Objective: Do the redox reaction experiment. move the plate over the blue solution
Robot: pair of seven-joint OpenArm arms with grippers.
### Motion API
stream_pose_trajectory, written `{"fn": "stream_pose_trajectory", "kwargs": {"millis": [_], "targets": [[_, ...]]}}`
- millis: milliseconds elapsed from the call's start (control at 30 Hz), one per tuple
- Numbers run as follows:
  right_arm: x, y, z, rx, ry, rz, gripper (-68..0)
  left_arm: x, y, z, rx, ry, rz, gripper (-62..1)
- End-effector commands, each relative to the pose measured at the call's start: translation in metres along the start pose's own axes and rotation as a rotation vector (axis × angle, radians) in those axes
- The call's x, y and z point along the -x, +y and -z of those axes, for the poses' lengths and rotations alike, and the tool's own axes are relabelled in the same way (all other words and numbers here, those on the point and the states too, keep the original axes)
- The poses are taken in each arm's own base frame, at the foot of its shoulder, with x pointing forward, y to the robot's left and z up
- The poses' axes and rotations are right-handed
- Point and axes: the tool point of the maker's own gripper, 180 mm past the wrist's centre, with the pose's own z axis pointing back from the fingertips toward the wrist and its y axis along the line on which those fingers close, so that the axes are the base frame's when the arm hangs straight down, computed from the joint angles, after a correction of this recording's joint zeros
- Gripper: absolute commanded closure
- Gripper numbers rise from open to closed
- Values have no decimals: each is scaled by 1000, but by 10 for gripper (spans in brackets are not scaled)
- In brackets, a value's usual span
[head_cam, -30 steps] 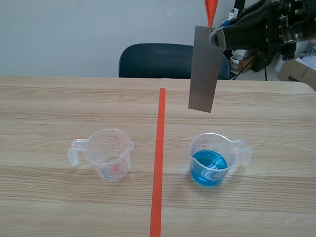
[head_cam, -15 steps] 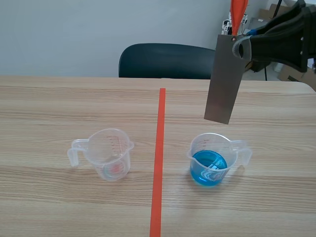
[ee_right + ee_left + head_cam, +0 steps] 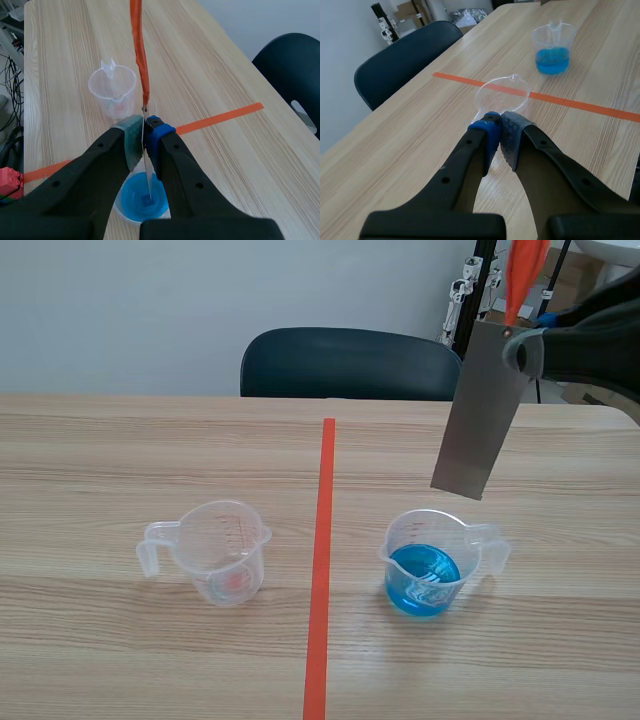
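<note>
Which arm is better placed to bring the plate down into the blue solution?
Right: the right gripper holds the metal plate above the blue solution; the left gripper is shut, empty.

Plate [image 3: 480,410] corner hidden by right end effector [image 3: 519,346], arm [image 3: 600,340] cropped

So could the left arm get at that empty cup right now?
Probably yes: the empty cup sits just ahead of the left arm's fingers, nothing in between. They're shut, though, so they'd have to open first.
</note>
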Motion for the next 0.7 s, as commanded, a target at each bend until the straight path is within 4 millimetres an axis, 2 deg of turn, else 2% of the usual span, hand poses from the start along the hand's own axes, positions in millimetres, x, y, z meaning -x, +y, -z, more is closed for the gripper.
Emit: {"fn": "stream_pose_trajectory", "kwargs": {"millis": [0, 200, 300, 467, 667], "targets": [[-5, 1, -3, -4, -24, -16, -6, -8, 1, 11, 20, -24, 16, -27], [5, 17, -4, -52, -44, -47, -6, -24, -2, 46, 117, -10, 81, -27], [-1, 21, -10, -61, -89, -62, -6, -34, -8, 59, 171, -10, 107, -27], [-8, 20, -16, -56, -120, -70, -6, -43, -19, 73, 240, 1, 141, -27], [-4, 22, -15, -62, -105, -75, -6, -50, -13, 84, 243, 3, 194, -27]]}}
